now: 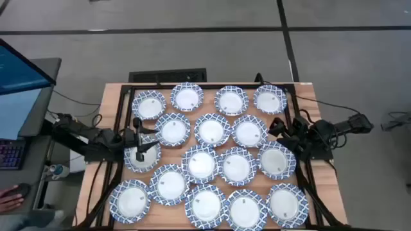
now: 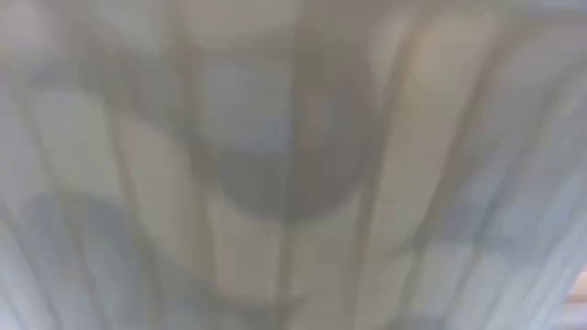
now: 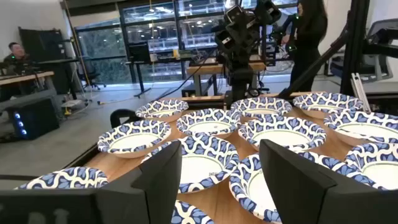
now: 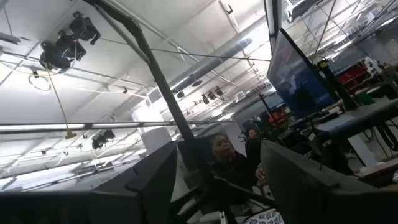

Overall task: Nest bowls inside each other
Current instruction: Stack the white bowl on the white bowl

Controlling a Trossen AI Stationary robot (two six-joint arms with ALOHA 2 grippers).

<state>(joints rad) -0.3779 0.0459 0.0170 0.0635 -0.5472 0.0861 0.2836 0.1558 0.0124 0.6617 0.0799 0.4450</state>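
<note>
Several identical bowls [image 1: 200, 162], white inside with blue lattice rims, sit upright in rows across the wooden table, rims touching or overlapping. The left wrist view shows them [image 3: 205, 158] spread out ahead. My left gripper [image 1: 137, 135] [image 3: 217, 180] is open and hovers over the left-side bowl [image 1: 142, 157], with no contact showing. My right gripper [image 1: 280, 127] [image 4: 217, 186] is open near the table's right edge and tipped upward, so its view shows the ceiling; only a scrap of bowl rim [image 4: 268, 218] shows there. A blurred patterned surface [image 2: 293, 165] fills the low view.
A black frame [image 1: 122, 109] borders the table, with cables along its left and right sides. A monitor [image 1: 19, 83] and a keyboard stand left of the table, and a person's hand [image 1: 9, 196] is at the near left. People [image 3: 308, 31] stand in the room beyond.
</note>
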